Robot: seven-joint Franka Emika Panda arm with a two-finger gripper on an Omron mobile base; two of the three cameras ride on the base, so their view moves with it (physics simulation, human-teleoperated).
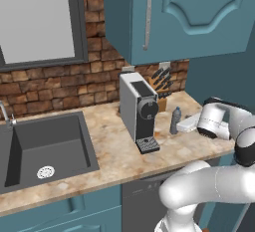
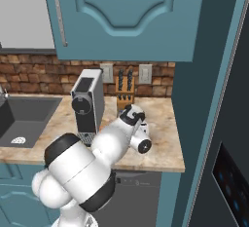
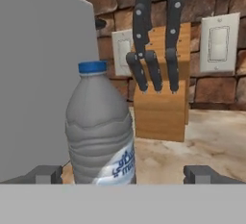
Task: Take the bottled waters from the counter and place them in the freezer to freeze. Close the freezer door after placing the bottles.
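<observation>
Just right of the coffee machine (image 1: 140,111) on the counter (image 1: 114,151), you see the grey-blue bottle (image 3: 101,131) standing upright, in front of the knife block (image 3: 161,93). Your fingers (image 3: 45,174) stand wide apart, one on each side of the bottle, gripping nothing, level with its lower half

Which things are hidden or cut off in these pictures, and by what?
- Right base view: the arm covers the counter where the bottle stands.
- Hand view: the bottle's base is cut off.
- Right base view: the freezer door is cut off at the right edge.
</observation>
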